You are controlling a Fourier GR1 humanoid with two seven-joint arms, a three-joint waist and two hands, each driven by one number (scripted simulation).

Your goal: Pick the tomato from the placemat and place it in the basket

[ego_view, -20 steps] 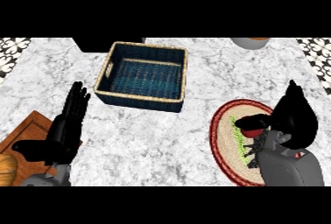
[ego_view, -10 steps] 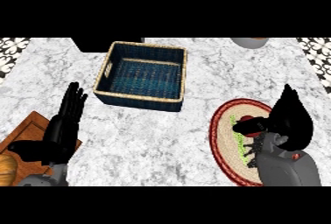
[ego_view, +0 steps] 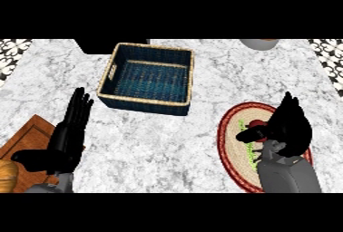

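Right black hand [ego_view: 286, 129] curling around small red tomato [ego_view: 257, 123] over round red-rimmed woven placemat [ego_view: 231, 136]; left black hand [ego_view: 69, 131] held upright, fingers straight.

1. The left hand [ego_view: 66, 136] is all black, with long thin fingers and a thick thumb.
2. The right hand [ego_view: 289, 124] is black too.
3. Both forearms are smooth grey, rounded like cylinders.
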